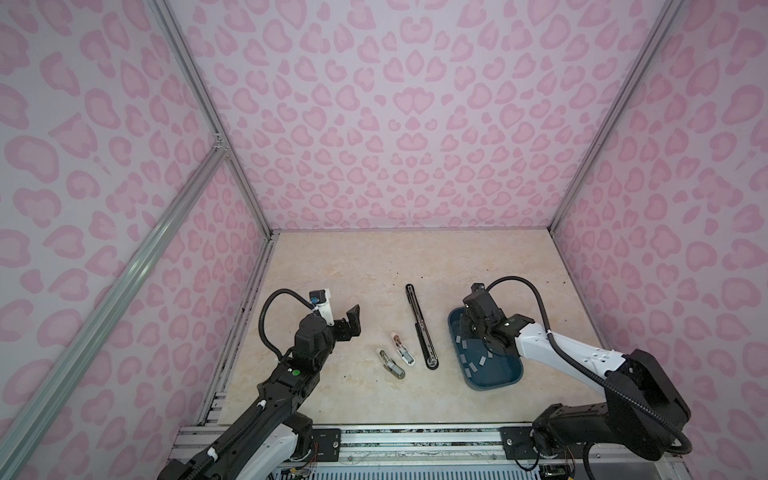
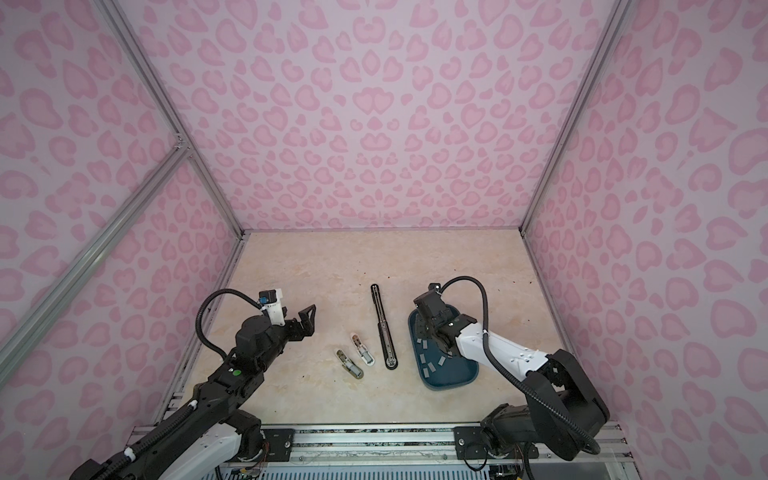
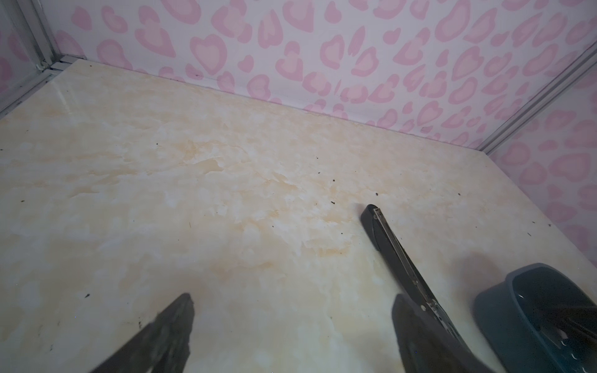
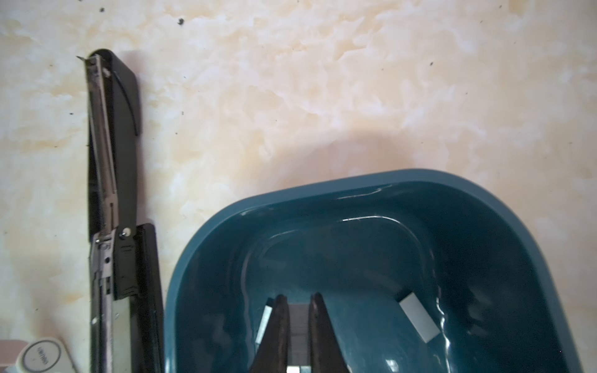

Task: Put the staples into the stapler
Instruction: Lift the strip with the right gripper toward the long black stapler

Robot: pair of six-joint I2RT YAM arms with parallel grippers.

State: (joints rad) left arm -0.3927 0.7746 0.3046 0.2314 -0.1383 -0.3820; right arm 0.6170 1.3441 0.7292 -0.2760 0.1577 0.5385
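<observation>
Right wrist view: we see the right gripper (image 4: 299,295) clamping staples (image 4: 298,326) in the tray (image 4: 323,197). Left gripper (image 1: 352,321) hangs open.

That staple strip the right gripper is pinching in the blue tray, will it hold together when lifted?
Probably light: the staple strip looks small and thin in the right gripper. Its fine ridges suggest many joined staples, so it may snap if squeezed hard. Smooth metal could slip.
</observation>
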